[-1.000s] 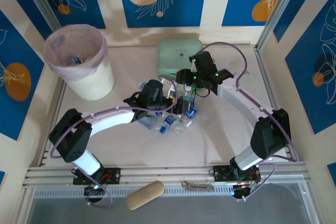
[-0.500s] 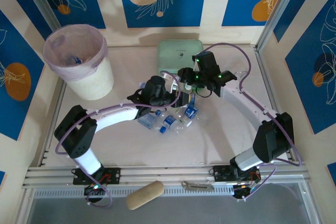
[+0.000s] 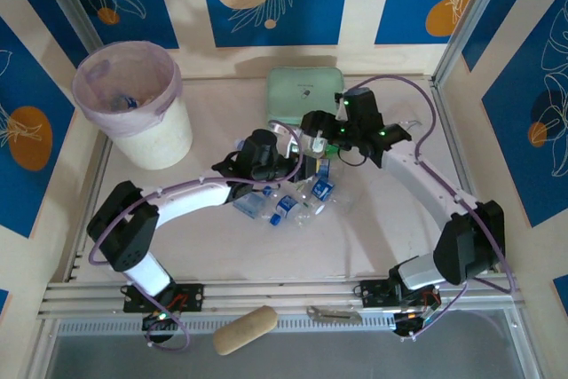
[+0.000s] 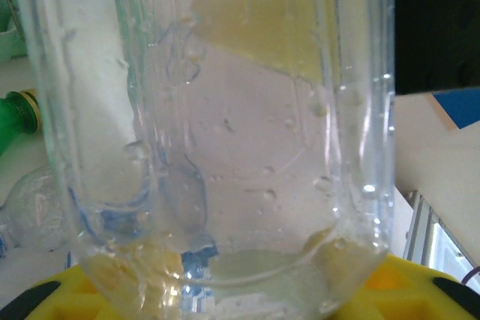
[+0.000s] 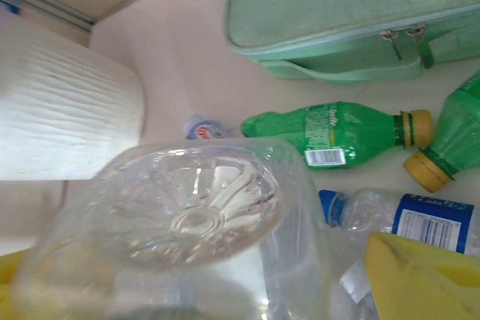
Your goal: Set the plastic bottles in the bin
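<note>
A clear bottle (image 4: 225, 148) is held up off the worktop (image 3: 293, 255), in the middle of the top view, between both arms. The left tool (image 3: 297, 162) is clamped on its body, and its wrist view looks straight through the wet, unlabelled wall. The right tool (image 3: 314, 136) is at the bottle's base with its yellow fingers (image 5: 420, 275) spread apart, the one at lower right standing clear of the plastic.

This reads as a handover. The bin (image 3: 164, 141) sits at the upper left of the top view, on the left arm's side and well apart from the bottle, so the left arm looks better placed to carry it there.

Below, the other plastic bottles (image 3: 286, 206) lie on their sides in a loose heap. A green bottle (image 5: 330, 136) with a yellow cap carries white script too blurred to read, plus a barcode patch. A blue-labelled bottle (image 5: 431, 222) has fine white print, also unreadable. Behind them lies the mint-green zip case (image 5: 352, 13).
</note>
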{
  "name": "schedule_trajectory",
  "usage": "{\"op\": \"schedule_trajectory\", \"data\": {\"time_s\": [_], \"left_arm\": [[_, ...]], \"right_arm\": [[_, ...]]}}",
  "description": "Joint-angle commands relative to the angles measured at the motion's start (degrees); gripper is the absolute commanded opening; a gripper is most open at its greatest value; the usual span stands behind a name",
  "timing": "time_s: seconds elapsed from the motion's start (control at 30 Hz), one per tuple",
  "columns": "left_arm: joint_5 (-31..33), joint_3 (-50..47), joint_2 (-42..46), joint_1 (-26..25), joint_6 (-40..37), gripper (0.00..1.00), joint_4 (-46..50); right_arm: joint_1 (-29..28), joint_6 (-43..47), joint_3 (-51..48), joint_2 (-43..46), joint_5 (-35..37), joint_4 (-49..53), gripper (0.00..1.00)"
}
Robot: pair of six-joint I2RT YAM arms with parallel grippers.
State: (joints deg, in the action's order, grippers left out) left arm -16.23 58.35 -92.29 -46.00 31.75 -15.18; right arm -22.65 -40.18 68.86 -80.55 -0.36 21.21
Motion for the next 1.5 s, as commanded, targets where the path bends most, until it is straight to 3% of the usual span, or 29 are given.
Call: {"op": "schedule_trajectory", "data": {"time_s": [0.0,0.2,0.4,0.67,0.87,1.2,1.47], "left_arm": [[2.15,-1.43,3.08,0.61,-1.5,0.38,2.85],[3.3,-1.77,6.43,3.14,-3.27,0.38,6.49],[5.56,3.75,9.94,7.64,-11.48,0.38,17.29],[10.17,21.05,11.04,18.69,-23.72,0.38,37.23],[13.74,30.44,11.77,28.11,-28.69,0.38,42.23],[13.78,41.15,8.29,43.68,-29.21,0.36,43.04],[11.93,43.42,2.0,52.93,-23.38,0.35,44.2]], "right_arm": [[3.74,-2.43,-2.09,5.15,-6.06,-4.12,0.86],[10.17,-6.5,-8.64,11.51,-11.7,-9.19,0.89],[12.33,-5.48,-10.91,13.32,-12.25,-7.73,0.89],[11.95,-5.61,-13.26,11.48,-14.32,-7.94,0.89],[11.49,-5.3,-13.93,10.77,-13.49,-8.2,0.89],[11.08,-4.09,-13.93,9.73,-13.05,-7.26,0.89],[11.07,-2.9,-13.82,10.59,-11.71,-5.32,0.9]]}}
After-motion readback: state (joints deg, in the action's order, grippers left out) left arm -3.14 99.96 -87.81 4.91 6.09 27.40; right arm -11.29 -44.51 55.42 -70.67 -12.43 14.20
